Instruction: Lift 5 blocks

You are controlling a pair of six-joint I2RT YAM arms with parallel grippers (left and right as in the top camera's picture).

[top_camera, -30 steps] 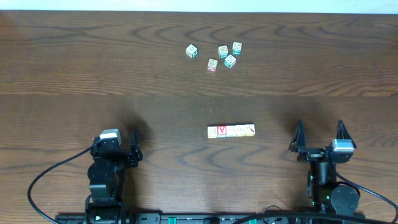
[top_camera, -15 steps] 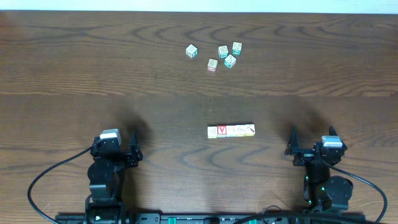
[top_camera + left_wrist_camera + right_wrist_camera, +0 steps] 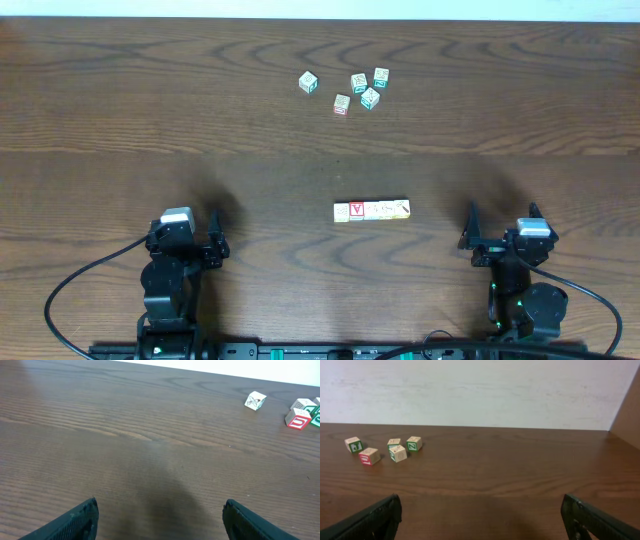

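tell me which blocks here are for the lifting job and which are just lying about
For the job:
the row of five blocks, set end to end in the near half of the overhead view
this includes the red A block, second from the row's left end

Just lying about:
the lone cube at the far side
the cluster of four cubes beside it, with teal, green and red prints

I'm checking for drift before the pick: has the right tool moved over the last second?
Yes. In the overhead view the right tool has shifted sideways toward the row of blocks, and sits slightly lower in the picture.
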